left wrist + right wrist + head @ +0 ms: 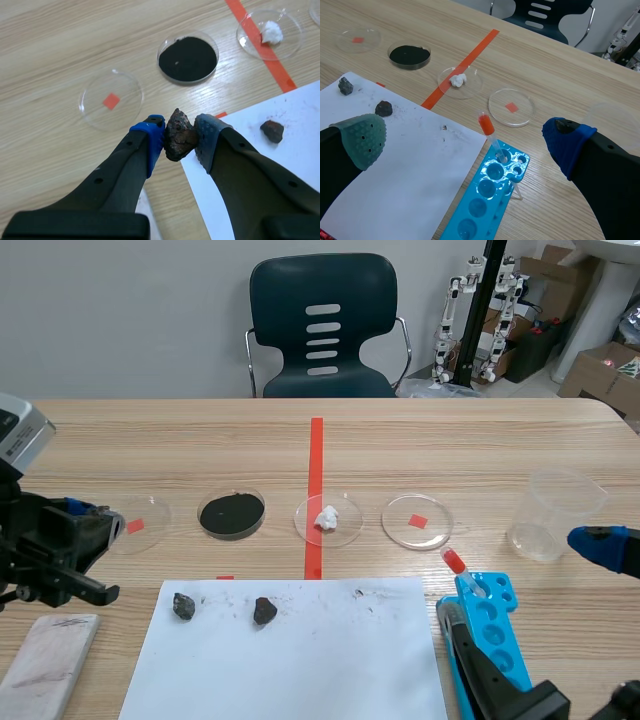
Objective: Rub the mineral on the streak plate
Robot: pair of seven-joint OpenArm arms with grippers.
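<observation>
My left gripper (180, 137) is shut on a dark reddish-brown mineral (179, 135), held above the table beside the corner of the white paper (280, 165). In the scene view this gripper (85, 530) hangs at the left, above and behind the grey-white streak plate (45, 662) at the front left edge. Two more dark minerals (184, 606) (264, 611) lie on the paper (300, 660). My right gripper (465, 140) is open and holds nothing, above the paper's right edge and the blue rack (490, 197); its blue fingertip (598, 545) shows at the scene's right.
A row of petri dishes runs across the table: one with a red mark (140, 523), one of black powder (231, 514), one with a white lump (328, 520), another with a red mark (417, 521). A clear beaker (553, 515) stands right. A red-bulbed pipette (455, 562) sits in the blue rack (490, 625).
</observation>
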